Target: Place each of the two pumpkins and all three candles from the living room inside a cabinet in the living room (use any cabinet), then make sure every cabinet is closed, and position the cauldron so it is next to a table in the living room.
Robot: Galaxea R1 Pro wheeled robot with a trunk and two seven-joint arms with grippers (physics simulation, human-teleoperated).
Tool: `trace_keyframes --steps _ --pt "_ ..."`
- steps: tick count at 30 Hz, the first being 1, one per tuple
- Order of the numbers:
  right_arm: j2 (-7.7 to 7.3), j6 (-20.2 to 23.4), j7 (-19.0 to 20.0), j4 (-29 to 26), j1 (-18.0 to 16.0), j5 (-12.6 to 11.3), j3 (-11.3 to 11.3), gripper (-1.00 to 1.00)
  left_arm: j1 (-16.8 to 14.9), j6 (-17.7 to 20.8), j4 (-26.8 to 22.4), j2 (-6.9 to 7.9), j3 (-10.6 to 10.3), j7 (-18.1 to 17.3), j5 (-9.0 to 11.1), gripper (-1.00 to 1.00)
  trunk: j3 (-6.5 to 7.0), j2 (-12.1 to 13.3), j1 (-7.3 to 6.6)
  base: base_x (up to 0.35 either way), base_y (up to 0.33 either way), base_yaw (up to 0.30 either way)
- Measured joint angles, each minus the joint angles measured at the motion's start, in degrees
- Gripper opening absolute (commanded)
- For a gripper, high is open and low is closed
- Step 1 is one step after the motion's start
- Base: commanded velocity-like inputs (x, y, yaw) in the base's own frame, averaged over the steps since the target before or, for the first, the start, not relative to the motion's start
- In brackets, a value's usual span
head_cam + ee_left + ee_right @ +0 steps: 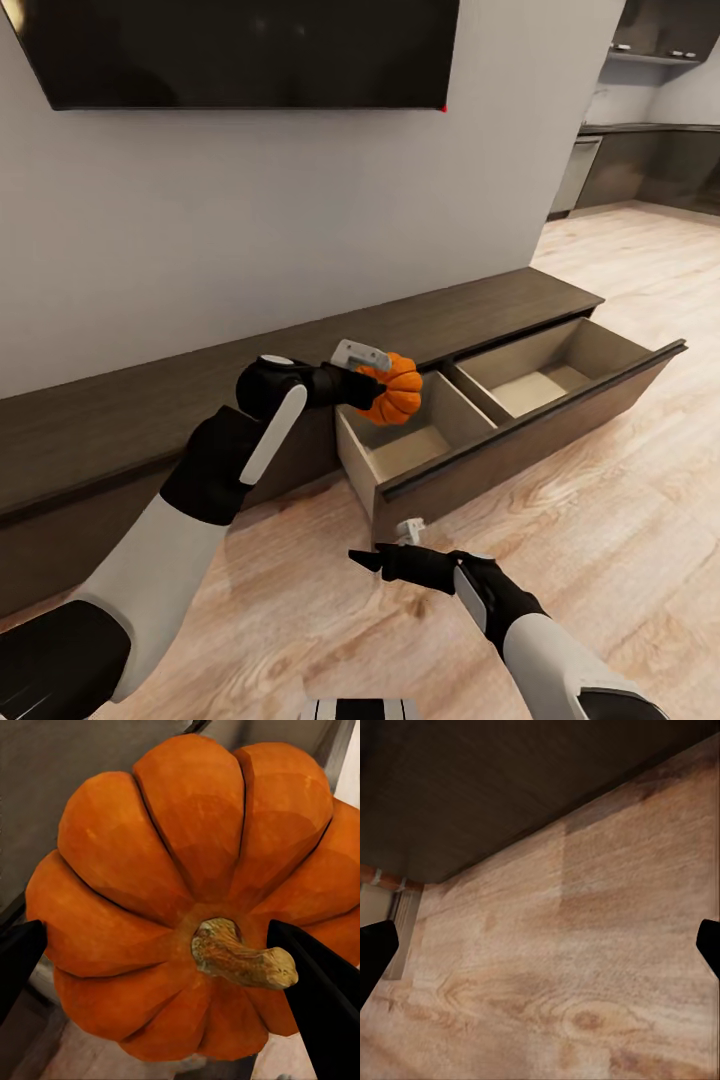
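Head view: left gripper (pixel 385 385) pinching pumpkin (pixel 393 388) over the open drawer (pixel 520 400).
Fingers (pixel 315 997) clamp either side of the pumpkin, stem (pixel 244 958) facing the wrist camera; it hangs above the drawer's left compartment, by its left wall. Right gripper (pixel 362 560) spread, empty, low over the plank floor (pixel 600 520) before the cabinet (pixel 140 420).

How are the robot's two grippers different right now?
The left gripper is shut on a pumpkin and held over the open drawer; the right gripper is open, holding nothing, lower down over the wood floor in front of the drawer. Both have black fingers.
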Motion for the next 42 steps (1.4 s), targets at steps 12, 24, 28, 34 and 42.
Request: trace_keyframes --steps 12,24,28,34,42 --pt "-0.02 -2.5 18.8 0.1 0.0 4.5 12.2 1.00 0.0 0.0 0.0 0.08 -1.1 0.0 0.1 -1.00 0.00 0.0 0.03 0.039 0.000 0.000" --pt "4.00 -9.0 25.3 1.6 0.0 5.0 26.7 1.00 0.0 0.0 0.1 -0.03 -1.3 0.1 0.3 -1.00 0.00 0.0 0.03 0.000 0.000 0.000" --pt "4.00 -7.5 25.1 2.0 0.0 2.2 26.7 1.00 0.0 0.0 0.2 -0.04 -2.2 0.1 0.3 -1.00 0.00 0.0 0.03 0.000 0.000 0.000" --pt "4.02 -4.7 25.2 1.2 0.0 -6.8 26.2 1.00 0.0 0.0 0.2 -0.05 -2.8 0.1 0.3 -1.00 0.00 0.0 0.03 0.000 0.000 0.000" --pt "4.02 -2.1 25.4 -1.7 0.1 -10.3 26.7 1.00 0.0 0.1 0.2 -0.13 -2.9 0.1 0.2 -1.00 0.00 0.0 0.01 0.069 0.000 0.000"
